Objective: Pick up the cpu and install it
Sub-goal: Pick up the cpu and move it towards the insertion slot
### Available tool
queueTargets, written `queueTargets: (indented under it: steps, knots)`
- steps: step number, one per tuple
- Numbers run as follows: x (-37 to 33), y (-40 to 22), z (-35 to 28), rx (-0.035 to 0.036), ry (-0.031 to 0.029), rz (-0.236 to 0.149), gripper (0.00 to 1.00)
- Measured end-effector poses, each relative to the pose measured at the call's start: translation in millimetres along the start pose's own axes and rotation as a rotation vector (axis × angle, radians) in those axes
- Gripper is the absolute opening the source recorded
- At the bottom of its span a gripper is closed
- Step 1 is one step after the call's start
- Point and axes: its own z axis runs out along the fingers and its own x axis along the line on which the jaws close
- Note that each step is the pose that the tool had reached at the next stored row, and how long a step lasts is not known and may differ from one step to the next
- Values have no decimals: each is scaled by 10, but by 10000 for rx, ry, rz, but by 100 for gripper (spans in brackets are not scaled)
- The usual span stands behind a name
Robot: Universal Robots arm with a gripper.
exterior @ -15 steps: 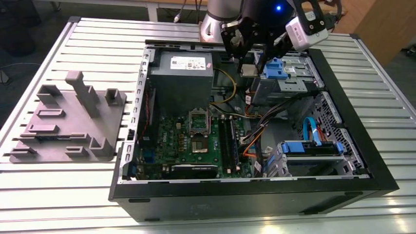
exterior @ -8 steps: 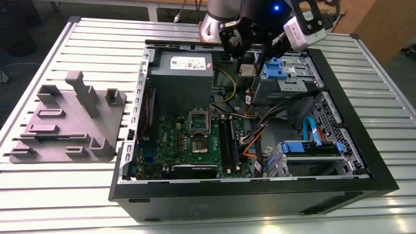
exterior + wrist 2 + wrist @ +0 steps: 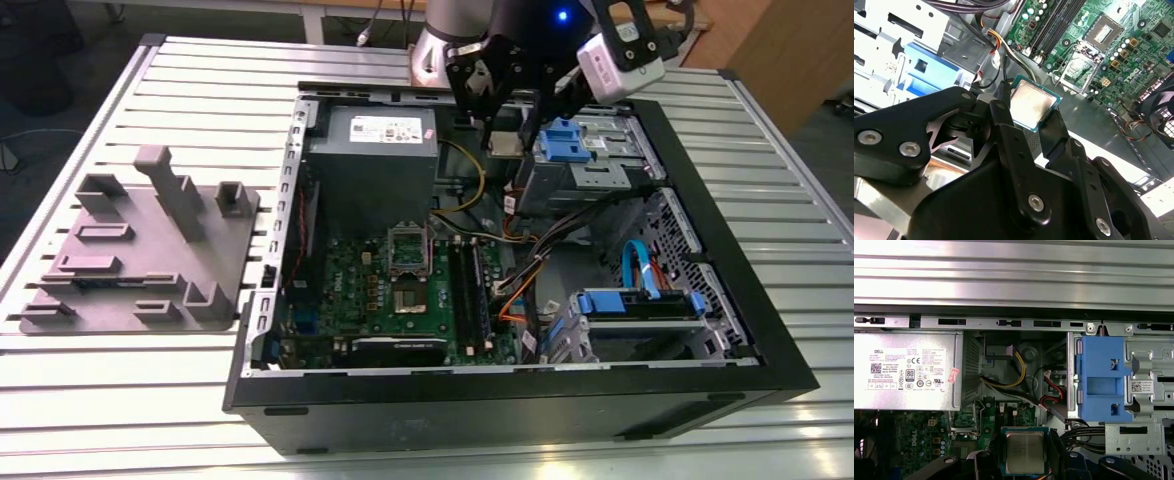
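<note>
My gripper (image 3: 505, 128) hangs above the far end of the open computer case (image 3: 747, 330), shut on the cpu (image 3: 505, 144). In both wrist views the cpu (image 3: 1033, 102) (image 3: 1025, 452) shows as a small silver-topped square with a thin blue-green rim, pinched at two opposite edges by the black fingers (image 3: 1004, 120). It is in the air, apart from the board. The dark square socket (image 3: 407, 298) (image 3: 1102, 31) lies on the green motherboard (image 3: 350, 285), and its metal frame (image 3: 404, 246) (image 3: 1078, 67) is swung open beside it.
A grey power supply (image 3: 371, 160) fills the case's far corner at the exterior view's left. Blue drive bays (image 3: 567, 140) and loose cables (image 3: 534, 270) crowd the right side. A large grey plastic tray (image 3: 134, 250) with raised blocks rests on the slatted table outside the case.
</note>
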Motion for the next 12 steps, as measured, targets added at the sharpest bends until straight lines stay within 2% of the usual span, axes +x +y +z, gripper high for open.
queueTargets:
  steps: [12]
  knots:
    - [73,0,-2,1,-27,-1,47]
